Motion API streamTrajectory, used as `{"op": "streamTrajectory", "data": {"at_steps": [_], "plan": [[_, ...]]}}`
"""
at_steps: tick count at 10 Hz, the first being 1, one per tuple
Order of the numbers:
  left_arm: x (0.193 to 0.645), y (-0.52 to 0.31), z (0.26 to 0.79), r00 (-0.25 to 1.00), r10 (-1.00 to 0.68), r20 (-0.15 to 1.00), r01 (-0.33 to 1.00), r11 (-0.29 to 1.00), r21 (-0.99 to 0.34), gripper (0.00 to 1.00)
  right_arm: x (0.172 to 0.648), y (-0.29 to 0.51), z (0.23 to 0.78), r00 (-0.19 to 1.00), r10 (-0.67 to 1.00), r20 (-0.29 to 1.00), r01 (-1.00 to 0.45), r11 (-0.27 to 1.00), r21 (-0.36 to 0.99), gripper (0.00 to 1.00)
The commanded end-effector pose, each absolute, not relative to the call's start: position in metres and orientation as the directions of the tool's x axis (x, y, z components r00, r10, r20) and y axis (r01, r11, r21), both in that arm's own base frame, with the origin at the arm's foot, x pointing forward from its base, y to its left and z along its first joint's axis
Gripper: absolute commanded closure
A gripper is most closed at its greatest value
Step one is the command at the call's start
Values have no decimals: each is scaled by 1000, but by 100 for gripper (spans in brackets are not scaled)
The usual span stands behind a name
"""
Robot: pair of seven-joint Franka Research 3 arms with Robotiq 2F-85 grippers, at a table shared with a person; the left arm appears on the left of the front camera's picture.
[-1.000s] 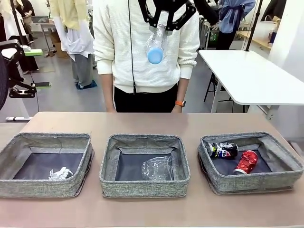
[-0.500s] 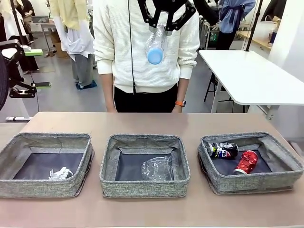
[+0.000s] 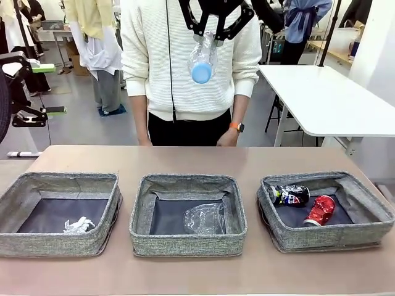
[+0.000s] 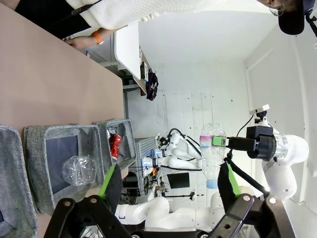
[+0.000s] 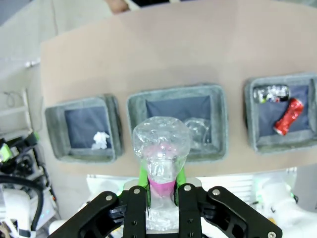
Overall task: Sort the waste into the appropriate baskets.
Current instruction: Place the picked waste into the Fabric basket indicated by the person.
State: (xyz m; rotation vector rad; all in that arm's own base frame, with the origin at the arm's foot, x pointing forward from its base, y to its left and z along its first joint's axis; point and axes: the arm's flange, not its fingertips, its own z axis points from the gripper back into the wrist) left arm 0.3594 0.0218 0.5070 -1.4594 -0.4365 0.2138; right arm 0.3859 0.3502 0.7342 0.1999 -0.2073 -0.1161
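Observation:
High above the table's far edge, my right gripper (image 3: pixel 208 36) is shut on a small clear bottle (image 3: pixel 203 60) with a pink label, blue cap hanging down. The right wrist view shows the bottle (image 5: pixel 161 148) between the green pads, over the middle basket (image 5: pixel 220 124). Three grey baskets stand in a row. The left basket (image 3: pixel 62 180) holds a white paper wad (image 3: pixel 78 226). A clear plastic cup (image 3: pixel 205 219) lies in the middle basket (image 3: pixel 185 245). The right basket (image 3: pixel 327 238) holds a dark can (image 3: pixel 289 195) and a red can (image 3: pixel 320 210). My left gripper (image 4: pixel 168 183) is open and holds nothing, off the table's left side (image 3: pixel 52 89).
A person in a white sweater (image 3: pixel 185 74) stands at the far edge, one hand (image 3: pixel 225 139) near the tabletop. A white table (image 3: pixel 333 98) stands behind at the right. Bare brown tabletop (image 3: pixel 185 160) lies behind the baskets.
The person's hand with the orange wristband has shifted slightly. Both grippers and the bottle have stayed where they were.

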Motion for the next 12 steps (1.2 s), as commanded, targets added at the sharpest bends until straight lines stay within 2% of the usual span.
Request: {"op": "streamTrajectory", "data": {"at_steps": [1, 12], "plan": [[357, 20, 509, 901, 406, 152, 123, 98, -988, 0, 385, 349, 733, 970, -130, 206, 87, 975, 205, 78], [357, 20, 509, 901, 406, 152, 123, 98, -988, 0, 386, 350, 734, 972, -134, 192, 93, 974, 209, 78]]}}
